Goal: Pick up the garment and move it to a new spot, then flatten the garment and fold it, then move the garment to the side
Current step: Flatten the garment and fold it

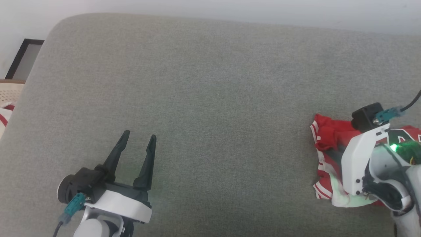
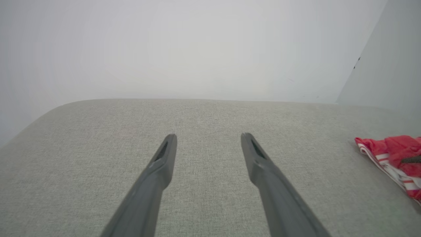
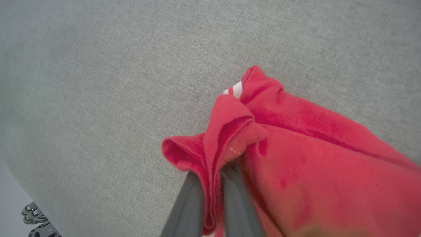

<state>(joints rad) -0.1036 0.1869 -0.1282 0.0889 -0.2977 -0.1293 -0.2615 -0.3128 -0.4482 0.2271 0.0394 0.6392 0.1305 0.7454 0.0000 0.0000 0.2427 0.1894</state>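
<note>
- One garment, red with white stripe trim.
- Two pincers: left pincer, right pincer.
- Two dark fingers per pincer.
- One grey upholstered cushion.
- One dark-framed panel.
- One cream perforated basket.

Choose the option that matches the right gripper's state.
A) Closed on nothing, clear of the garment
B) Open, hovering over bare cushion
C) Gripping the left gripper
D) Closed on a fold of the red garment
D: in the right wrist view the right gripper is pinched shut with a red fold of the garment caught between its jaws.
</note>
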